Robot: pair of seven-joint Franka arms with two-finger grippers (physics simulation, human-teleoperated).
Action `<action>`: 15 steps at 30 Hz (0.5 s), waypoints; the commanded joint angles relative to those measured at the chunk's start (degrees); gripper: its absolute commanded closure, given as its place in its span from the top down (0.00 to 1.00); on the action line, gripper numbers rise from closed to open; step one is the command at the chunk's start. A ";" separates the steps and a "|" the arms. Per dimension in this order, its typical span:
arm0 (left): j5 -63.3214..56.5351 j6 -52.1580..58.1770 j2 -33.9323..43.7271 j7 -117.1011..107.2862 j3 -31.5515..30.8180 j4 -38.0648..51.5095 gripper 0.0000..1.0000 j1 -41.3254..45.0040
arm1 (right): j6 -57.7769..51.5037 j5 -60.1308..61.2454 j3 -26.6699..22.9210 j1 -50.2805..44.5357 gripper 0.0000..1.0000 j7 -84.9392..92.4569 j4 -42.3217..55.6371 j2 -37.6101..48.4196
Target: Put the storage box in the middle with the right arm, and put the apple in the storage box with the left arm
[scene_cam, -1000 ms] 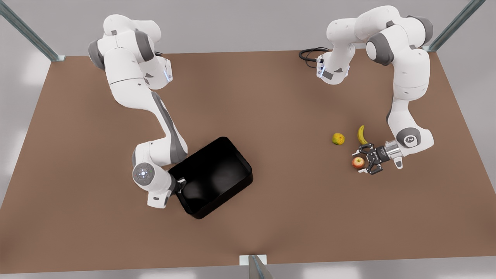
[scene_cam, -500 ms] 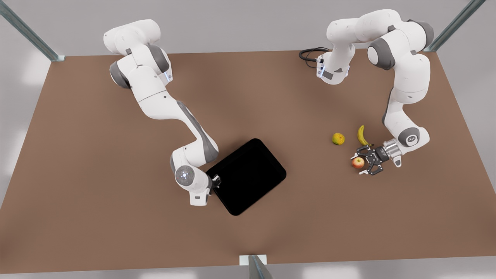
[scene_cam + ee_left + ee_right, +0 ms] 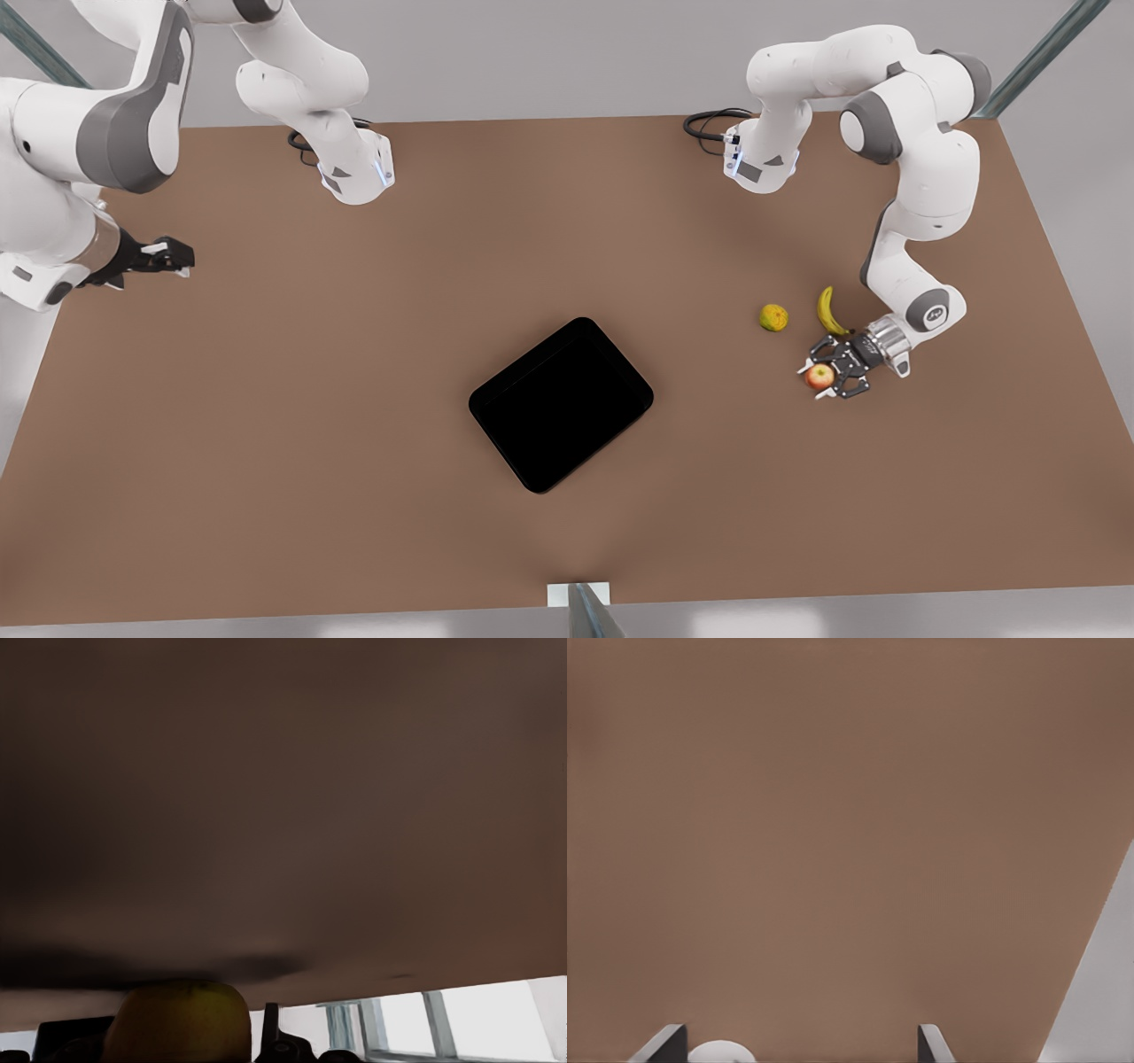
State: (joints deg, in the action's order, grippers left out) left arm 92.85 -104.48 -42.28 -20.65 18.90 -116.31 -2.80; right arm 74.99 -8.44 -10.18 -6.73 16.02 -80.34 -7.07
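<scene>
While left gripper [image 3: 822, 378] flanks apple [image 3: 819, 377], storage box [image 3: 561, 404] central, unlabelled

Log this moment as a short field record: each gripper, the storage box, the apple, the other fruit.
left gripper: low at the table, at the front view's right, fingers open around the apple
right gripper: raised at the front view's left edge, open, holding nothing
storage box: flat on the table near its middle, nothing inside
citrus fruit: on the table, apart from the apple
banana: beside the left gripper
</scene>
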 commanded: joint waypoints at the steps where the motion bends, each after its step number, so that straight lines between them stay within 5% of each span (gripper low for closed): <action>1: 0.75 0.24 0.00 0.00 0.00 -0.05 0.43 -0.01 | 1.20 0.00 -0.02 0.41 1.00 -0.46 -0.87 -0.14; 9: -6.27 1.12 5.54 -10.98 0.09 4.42 0.41 -0.10 | 6.49 0.09 -0.02 0.67 1.00 -0.55 -4.74 0.21; 15: -33.52 -9.25 6.86 -39.37 -13.35 22.27 0.41 0.95 | 6.49 0.18 -0.02 0.76 1.00 -0.55 -4.92 0.04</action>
State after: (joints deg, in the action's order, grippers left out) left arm 69.92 -115.84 -35.28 -63.40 3.42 -92.72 -1.60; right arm 81.47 -8.26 -10.19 -6.01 15.47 -85.25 -7.04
